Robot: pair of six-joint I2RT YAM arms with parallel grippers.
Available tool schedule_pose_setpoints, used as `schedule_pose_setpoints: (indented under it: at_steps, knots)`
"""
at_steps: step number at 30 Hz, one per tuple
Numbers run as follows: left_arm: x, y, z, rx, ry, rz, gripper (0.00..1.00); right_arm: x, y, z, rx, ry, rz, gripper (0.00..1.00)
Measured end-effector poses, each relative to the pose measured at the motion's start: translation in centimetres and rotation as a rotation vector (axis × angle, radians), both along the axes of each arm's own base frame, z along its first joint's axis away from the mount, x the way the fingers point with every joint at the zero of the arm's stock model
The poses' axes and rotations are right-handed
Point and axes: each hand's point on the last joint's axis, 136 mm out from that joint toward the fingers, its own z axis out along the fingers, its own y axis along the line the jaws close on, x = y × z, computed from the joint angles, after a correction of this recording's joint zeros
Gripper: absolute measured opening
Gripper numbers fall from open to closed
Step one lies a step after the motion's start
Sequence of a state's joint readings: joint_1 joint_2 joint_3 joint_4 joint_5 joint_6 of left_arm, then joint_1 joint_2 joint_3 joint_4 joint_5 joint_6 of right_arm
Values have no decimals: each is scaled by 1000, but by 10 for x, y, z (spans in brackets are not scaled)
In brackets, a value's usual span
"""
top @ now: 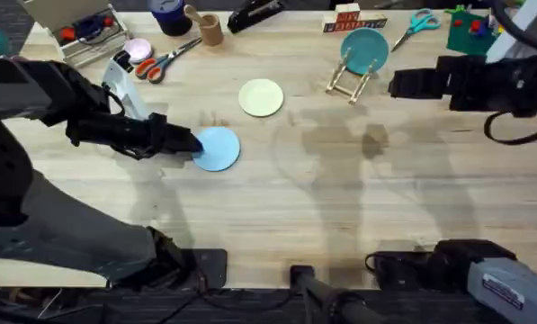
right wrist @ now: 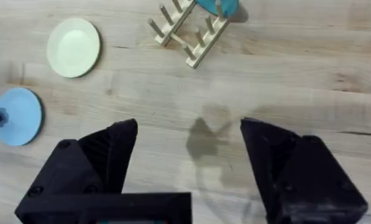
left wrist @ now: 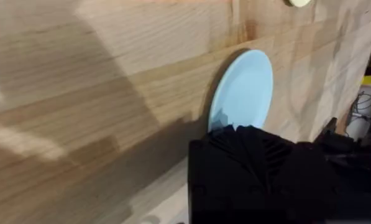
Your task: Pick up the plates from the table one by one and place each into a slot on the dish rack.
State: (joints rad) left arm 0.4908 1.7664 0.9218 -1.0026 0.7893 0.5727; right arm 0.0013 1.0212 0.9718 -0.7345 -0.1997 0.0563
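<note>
We see the left gripper (top: 189, 142) closed on the blue plate's (top: 219, 148) edge, low over the surface (top: 277, 207). Right gripper (right wrist: 188, 162) open, idle. Cream plate (top: 261, 97) lies between blue plate and rack (top: 351, 79), which holds a teal plate (top: 365, 49). Scissors (top: 165, 58) lie well behind.

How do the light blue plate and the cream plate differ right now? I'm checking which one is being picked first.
The light blue plate has the left gripper at its edge, while the cream plate lies untouched. The blue plate sits nearer the arms' bases; the cream plate lies closer to the dish rack. Both are small, round, and out on the table, not in a slot.
</note>
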Motion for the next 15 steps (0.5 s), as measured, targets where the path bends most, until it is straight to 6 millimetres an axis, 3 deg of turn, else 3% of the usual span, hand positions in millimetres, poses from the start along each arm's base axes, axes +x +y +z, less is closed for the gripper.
schedule_pose_setpoints:
  at_steps: [15]
  knots:
    - [12, 3, -6, 27, 29, 65, 41, 0, 0, 0, 0, 0, 0, 996]
